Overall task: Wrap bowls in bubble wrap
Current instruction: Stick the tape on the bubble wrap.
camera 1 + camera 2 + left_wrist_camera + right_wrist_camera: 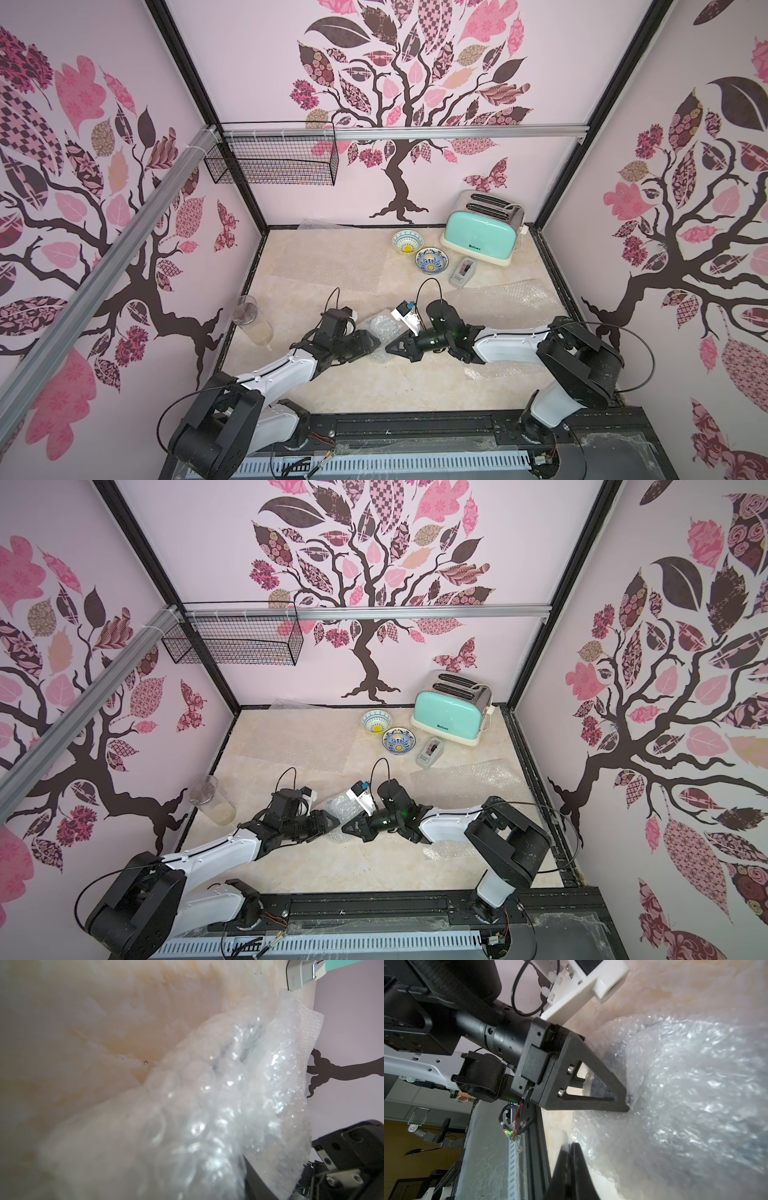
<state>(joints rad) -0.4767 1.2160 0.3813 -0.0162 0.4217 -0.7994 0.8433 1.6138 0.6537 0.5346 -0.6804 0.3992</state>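
Observation:
Two blue-and-white bowls with yellow centres (408, 242) (432, 260) stand uncovered at the back, seen in both top views. Between my arms at the front lies a crumpled bundle of bubble wrap (380, 328) (685, 1084). Something dark blue shows faintly through it (218, 1064). My left gripper (374, 343) (623, 1099) is half open at the bundle's side, with wrap showing between its fingers. My right gripper (390, 347) (574, 1145) is shut, its tip touching the bundle's lower edge. In the left wrist view the wrap hides the jaws.
A mint toaster (482, 228) stands at the back right with a grey tape dispenser (462, 272) in front of it. A clear glass (251, 320) stands at the left edge. Flat bubble wrap sheets lie mid-left (332, 262) and right (507, 299). A wire basket (274, 162) hangs on the wall.

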